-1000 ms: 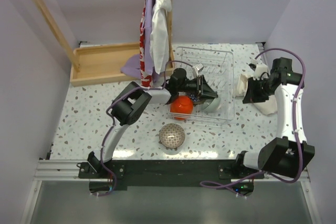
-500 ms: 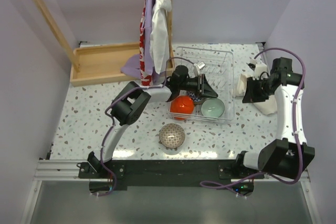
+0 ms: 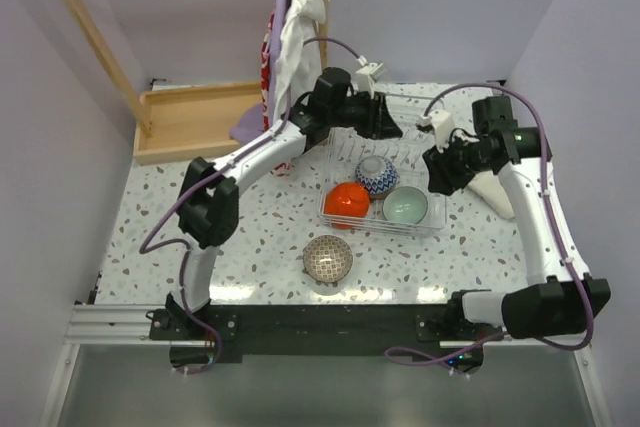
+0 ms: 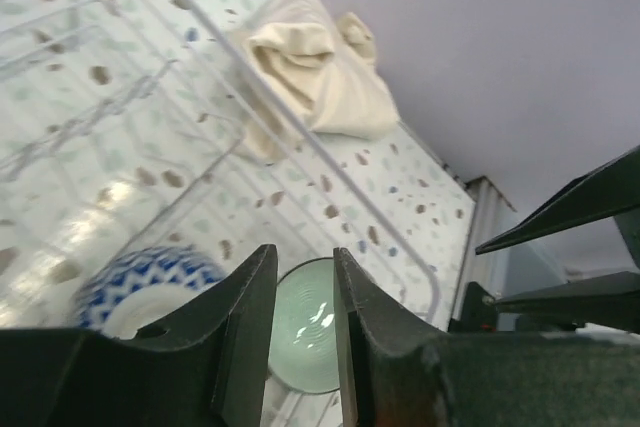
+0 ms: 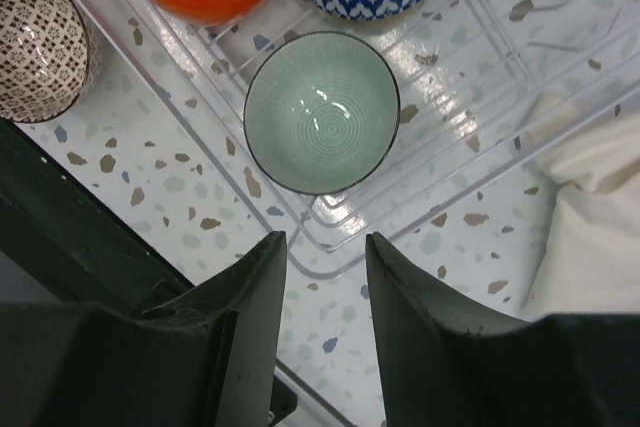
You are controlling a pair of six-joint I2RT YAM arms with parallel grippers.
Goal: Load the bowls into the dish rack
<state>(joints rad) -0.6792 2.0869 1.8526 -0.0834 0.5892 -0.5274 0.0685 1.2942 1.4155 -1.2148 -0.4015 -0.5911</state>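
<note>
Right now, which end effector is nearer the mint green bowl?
Right. Right end effector hangs just right of the mint green bowl; left end effector is over the far end of the dish rack.

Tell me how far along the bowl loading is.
Done: the orange-red bowl, blue-patterned bowl and mint green bowl sit in the dish rack. In hand: nothing; the left gripper and right gripper are open and empty by the rack. Left: the brown patterned bowl on the table in front of the rack.
</note>
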